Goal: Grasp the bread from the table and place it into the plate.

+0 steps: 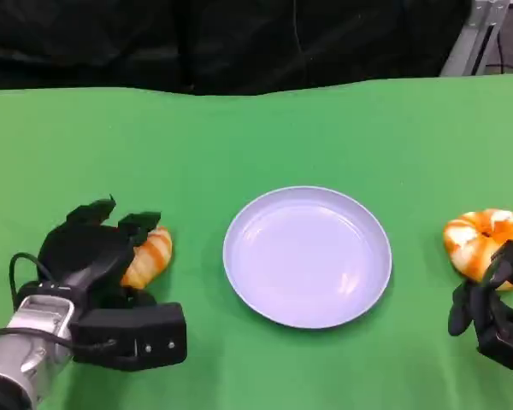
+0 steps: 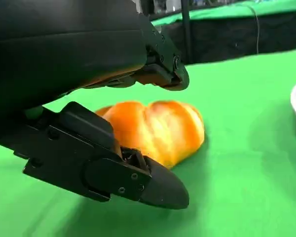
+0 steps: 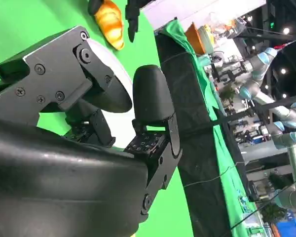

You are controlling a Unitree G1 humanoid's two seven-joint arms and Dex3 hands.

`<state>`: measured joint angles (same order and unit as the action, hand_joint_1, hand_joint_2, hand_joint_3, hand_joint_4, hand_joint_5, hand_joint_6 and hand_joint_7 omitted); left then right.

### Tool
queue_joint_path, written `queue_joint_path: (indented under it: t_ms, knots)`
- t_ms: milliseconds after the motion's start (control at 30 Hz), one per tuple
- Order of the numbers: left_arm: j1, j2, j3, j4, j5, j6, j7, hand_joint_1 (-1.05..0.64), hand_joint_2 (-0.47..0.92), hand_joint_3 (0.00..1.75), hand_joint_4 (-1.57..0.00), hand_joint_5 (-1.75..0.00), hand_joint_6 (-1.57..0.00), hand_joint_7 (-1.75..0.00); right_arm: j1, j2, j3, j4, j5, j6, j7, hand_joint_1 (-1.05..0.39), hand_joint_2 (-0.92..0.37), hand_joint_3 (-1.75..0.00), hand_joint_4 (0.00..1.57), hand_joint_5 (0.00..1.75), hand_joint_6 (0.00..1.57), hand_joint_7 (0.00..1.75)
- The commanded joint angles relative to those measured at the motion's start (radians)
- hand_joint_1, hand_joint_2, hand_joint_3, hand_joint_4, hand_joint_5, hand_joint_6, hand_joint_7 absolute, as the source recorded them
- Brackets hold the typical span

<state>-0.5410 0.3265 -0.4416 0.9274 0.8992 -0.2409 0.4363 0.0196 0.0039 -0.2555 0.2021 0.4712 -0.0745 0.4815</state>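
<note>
Here, the plate, pale lilac-white and round, sits mid-table on the green cloth with nothing in it.

Left of the plate: a bread, an orange-glazed elongated roll with paler stripes, lying on the cloth. The left hand is over and around it. In the head view black fingers arch over the roll's top, with the palm covering its left part. In the left wrist view one finger passes above the roll and another lies low in front of it; the roll sits between them on the cloth. Whether the fingers actually press on it, I cannot tell. The roll is not lifted.

Right of the plate, near the table's right edge: a second bread, round, orange and white striped, also on the cloth. The right hand is just below it in the head view, fingers curled, its upper part overlapping the bun's lower right edge. Contact unclear. Right wrist view gives close black fingers, a strip of the plate behind them, and farther off the roll left of the plate. Whether this hand is open or closed, I cannot tell.
</note>
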Motion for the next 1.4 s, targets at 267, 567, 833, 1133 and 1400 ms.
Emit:
queue_joint_path:
  t_ms: [267, 567, 833, 1133, 1400]
  knots:
    - [-0.008, 0.065, -0.041, 0.023, -0.044, -0.025, -0.027, -0.86, 0.92, 0.2, -0.31, -0.03, -0.42, -0.02, -0.004, -0.012, -0.008, 0.004, 0.008, -0.014, 0.004, -0.05, -0.47, -1.37, 0.93, 1.75, 0.77, 1.66]
    - [-0.008, 0.067, -0.053, 0.035, -0.067, -0.023, -0.051, -0.82, 0.92, 0.23, -0.35, -0.03, -0.44, -0.02, 0.002, -0.014, -0.006, -0.011, 0.007, -0.001, -0.006, -0.04, -0.48, -1.36, 0.93, 1.75, 0.78, 1.67]
    - [-0.026, 0.052, -0.064, 0.083, -0.082, -0.039, -0.043, -0.79, 0.92, 0.24, -0.39, -0.04, -0.46, -0.02, 0.002, -0.014, -0.007, -0.008, 0.007, -0.006, -0.001, -0.05, -0.48, -1.36, 0.93, 1.75, 0.77, 1.67]
    - [-0.072, 0.013, -0.093, 0.201, -0.088, -0.044, -0.012, -0.78, 0.92, 0.26, -0.41, -0.03, -0.48, -0.02, 0.003, -0.013, -0.007, -0.006, 0.006, -0.012, 0.001, -0.04, -0.48, -1.37, 0.93, 1.75, 0.77, 1.67]
    - [-0.085, -0.017, -0.084, 0.235, -0.115, -0.038, 0.017, -0.65, 0.92, 0.24, -0.48, -0.05, -0.53, -0.03, 0.004, -0.015, -0.011, -0.009, 0.016, -0.004, 0.007, -0.04, -0.49, -1.36, 0.93, 1.75, 0.77, 1.67]
